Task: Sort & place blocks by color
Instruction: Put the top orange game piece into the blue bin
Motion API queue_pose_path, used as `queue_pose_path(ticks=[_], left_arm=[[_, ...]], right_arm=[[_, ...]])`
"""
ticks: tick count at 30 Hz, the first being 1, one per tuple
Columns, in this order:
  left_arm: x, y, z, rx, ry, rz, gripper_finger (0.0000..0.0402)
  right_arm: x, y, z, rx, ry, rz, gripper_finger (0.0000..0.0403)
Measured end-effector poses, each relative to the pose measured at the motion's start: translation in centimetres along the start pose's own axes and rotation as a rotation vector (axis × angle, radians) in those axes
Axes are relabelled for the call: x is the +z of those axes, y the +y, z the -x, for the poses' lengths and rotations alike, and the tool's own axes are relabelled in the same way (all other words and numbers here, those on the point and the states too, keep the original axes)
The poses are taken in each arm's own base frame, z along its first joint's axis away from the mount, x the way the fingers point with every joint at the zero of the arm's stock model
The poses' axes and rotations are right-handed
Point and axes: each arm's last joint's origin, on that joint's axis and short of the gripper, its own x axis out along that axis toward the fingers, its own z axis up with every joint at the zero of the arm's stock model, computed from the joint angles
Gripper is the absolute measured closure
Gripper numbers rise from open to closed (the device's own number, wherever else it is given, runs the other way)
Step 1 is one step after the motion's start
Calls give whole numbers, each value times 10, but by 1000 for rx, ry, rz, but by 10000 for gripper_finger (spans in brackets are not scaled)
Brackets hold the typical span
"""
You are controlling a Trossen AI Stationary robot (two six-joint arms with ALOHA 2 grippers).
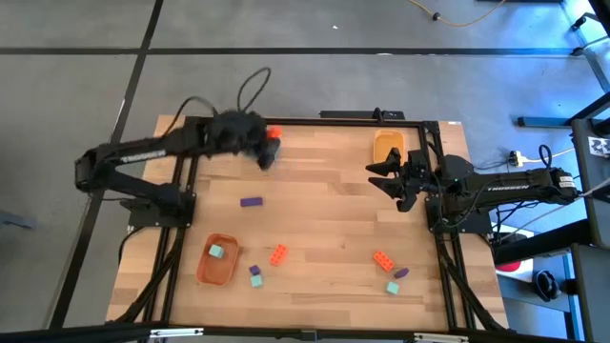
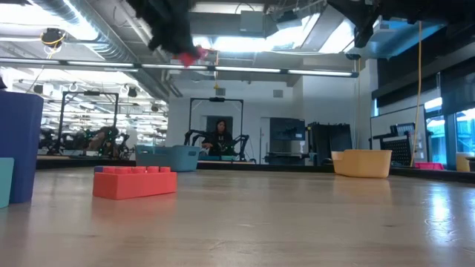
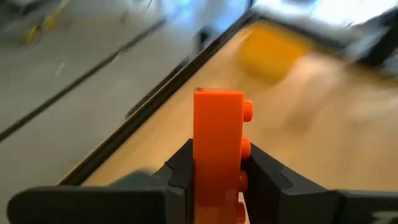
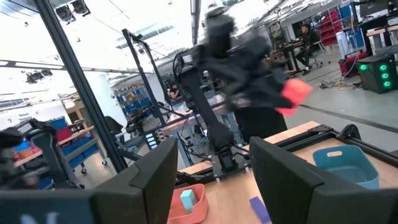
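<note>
**Orange brick aloft in the left hand**

Orange brick (image 3: pixel 217 149) sits clamped in the left hand (image 1: pixel 268 149), high above the desk (image 1: pixel 324 205). A thin grip could let it twist free. Below lie two orange, three teal, three purple blocks. Right hand (image 1: pixel 389 178) waits, fingers apart, empty.

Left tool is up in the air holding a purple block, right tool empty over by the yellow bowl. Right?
Not quite: the block clamped in the left tool is orange-red, not purple, as the left wrist view shows plainly. A purple block lies loose on the table. The rest stands: the left tool is raised, and the right tool hangs empty beside the yellow bowl.
</note>
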Motion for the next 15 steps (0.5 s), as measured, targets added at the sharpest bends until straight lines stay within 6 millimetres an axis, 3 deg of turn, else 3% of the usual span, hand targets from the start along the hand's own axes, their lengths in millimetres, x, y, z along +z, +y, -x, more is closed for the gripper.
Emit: queue_pose_path(ticks=[3, 9, 15], left_arm=[[-4, 27, -24, 86, 157, -4, 319], [-45, 64, -74, 205, 482, 72, 319], [-71, 83, -110, 269, 558, 181, 318]], right_arm=[[0, 0, 0, 0, 0, 0, 200], [0, 0, 0, 0, 0, -2, 200], [0, 0, 0, 0, 1, -3, 200]])
